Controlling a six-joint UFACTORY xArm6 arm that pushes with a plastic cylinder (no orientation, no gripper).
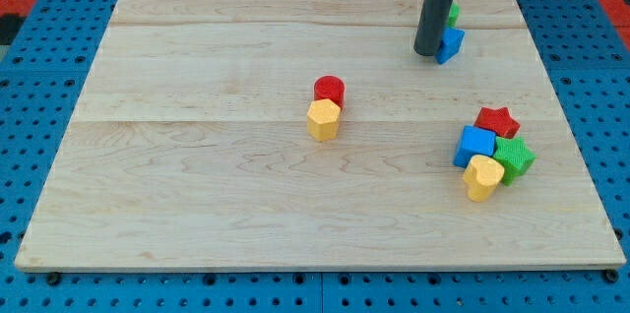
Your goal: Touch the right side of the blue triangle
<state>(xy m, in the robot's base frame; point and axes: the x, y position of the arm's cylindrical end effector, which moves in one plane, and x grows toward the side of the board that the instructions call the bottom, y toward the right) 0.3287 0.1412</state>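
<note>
Pale wooden worktop (246, 185) sat on a blue pegboard (39, 106), pretty ordinary setup. Up near the view's top right, the small blue triangle block (451, 45) was mostly in view beside my dark rod, with my tip (428, 53) touching its left side. No pincer on this rig, so no open or closed state to tell. A green block (454, 14) peeked out just above it. Mid-board, a red cylinder (330, 90) touched a yellow hexagon block (323, 119). Well apart at the right, a red star (497, 120), blue cube (475, 146), green block (514, 157) and yellow heart (482, 176) huddled together.
</note>
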